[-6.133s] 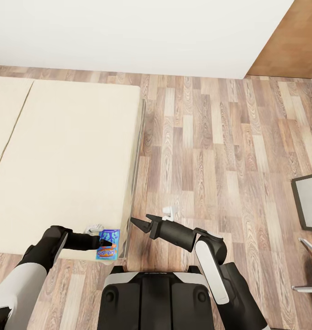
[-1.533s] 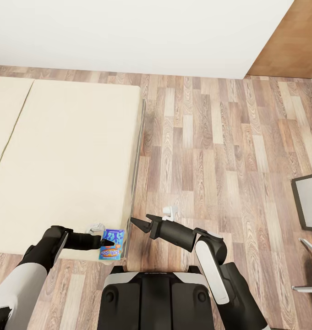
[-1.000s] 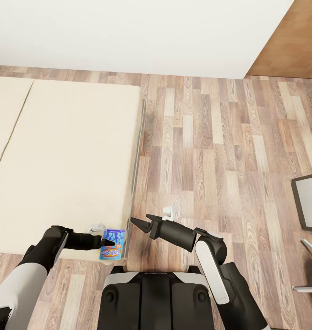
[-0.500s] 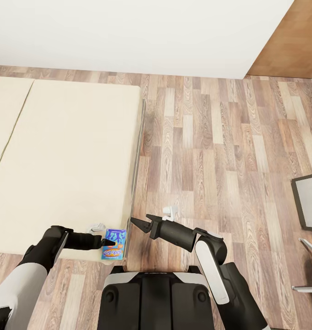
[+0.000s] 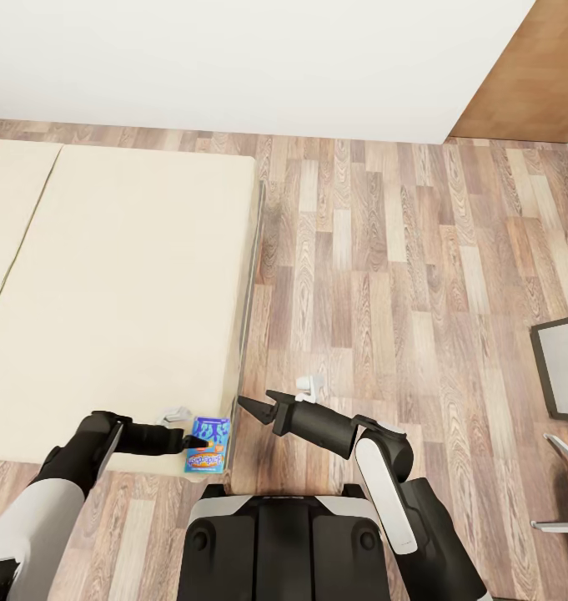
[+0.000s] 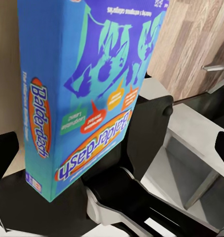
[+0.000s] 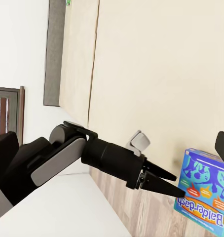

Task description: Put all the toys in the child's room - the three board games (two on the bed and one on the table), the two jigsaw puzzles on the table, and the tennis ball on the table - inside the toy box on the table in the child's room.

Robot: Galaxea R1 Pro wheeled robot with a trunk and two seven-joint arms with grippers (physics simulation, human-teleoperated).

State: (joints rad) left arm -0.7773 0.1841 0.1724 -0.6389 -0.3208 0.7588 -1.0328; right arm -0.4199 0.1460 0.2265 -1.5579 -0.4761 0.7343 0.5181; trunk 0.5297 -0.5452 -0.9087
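Note:
A blue board game [image 5: 208, 445] marked Balderdash lies flat at the near right corner of the beige bed [image 5: 117, 284]. My left gripper [image 5: 193, 440] reaches in from the left, open, with a fingertip against the box's left side. In the left wrist view the blue board game [image 6: 87, 94] sits between the widely spread fingers [image 6: 4, 155]. The right wrist view shows the left gripper [image 7: 178, 185] touching the box [image 7: 203, 197] at its edge. My right gripper [image 5: 254, 401] hangs open over the floor just right of the bed corner, holding nothing.
Wood-plank floor [image 5: 384, 275] stretches right of the bed. A white wall [image 5: 233, 58] runs along the far side, with a brown wooden panel [image 5: 525, 75] at the top right. A dark-framed grey panel [image 5: 560, 367] and metal legs [image 5: 563, 455] stand at the right edge.
The blue board game has slid slightly right towards the bed's corner. The right arm has not moved.

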